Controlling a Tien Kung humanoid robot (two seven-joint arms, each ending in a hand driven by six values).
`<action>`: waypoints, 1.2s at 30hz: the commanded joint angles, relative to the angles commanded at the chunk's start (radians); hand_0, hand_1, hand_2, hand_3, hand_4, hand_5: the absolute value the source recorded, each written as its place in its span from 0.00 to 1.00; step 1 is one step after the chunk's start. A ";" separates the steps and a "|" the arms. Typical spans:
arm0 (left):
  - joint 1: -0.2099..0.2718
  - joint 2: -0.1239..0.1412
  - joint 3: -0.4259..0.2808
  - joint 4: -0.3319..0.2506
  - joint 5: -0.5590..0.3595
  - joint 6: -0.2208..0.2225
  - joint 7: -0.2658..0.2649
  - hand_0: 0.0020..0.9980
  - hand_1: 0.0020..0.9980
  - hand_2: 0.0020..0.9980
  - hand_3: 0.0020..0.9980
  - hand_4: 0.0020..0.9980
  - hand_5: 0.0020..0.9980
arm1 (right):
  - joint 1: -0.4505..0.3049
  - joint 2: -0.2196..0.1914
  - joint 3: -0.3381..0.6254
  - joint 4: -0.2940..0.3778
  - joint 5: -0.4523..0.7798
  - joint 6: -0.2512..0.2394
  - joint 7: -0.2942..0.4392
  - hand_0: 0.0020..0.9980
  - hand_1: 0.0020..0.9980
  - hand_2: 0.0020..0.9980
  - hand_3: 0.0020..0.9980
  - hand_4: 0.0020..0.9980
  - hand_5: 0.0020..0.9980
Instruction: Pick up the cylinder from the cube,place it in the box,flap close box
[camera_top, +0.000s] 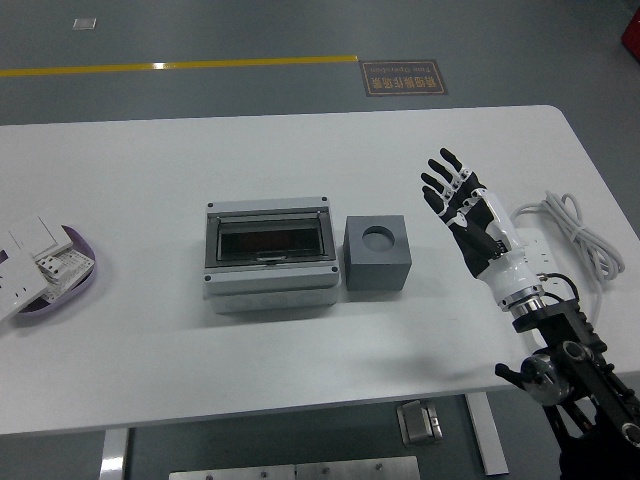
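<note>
The right hand is hovering with fingers spread, holding nothing; the gray cube is sitting just to its left.

We see open tabletop between the right hand and the cube. The box sits just beside the cube's left face. A white cable lies right of the hand.
</note>
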 joint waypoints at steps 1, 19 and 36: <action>0.000 -0.001 -0.001 0.000 0.001 0.000 0.001 0.60 0.58 0.56 0.60 0.66 0.20 | 0.001 0.001 -0.001 0.001 0.013 0.008 -0.001 1.00 0.98 1.00 1.00 1.00 0.60; 0.004 0.000 -0.029 -0.010 0.020 0.005 0.019 0.60 0.58 0.56 0.60 0.66 0.20 | 0.008 0.003 -0.016 0.006 0.145 0.080 -0.029 1.00 1.00 1.00 1.00 1.00 1.00; 0.008 0.020 -0.031 -0.013 0.018 0.006 0.014 0.60 0.58 0.56 0.60 0.66 0.20 | 0.011 -0.007 -0.006 -0.016 0.138 0.062 -0.032 1.00 1.00 1.00 1.00 1.00 1.00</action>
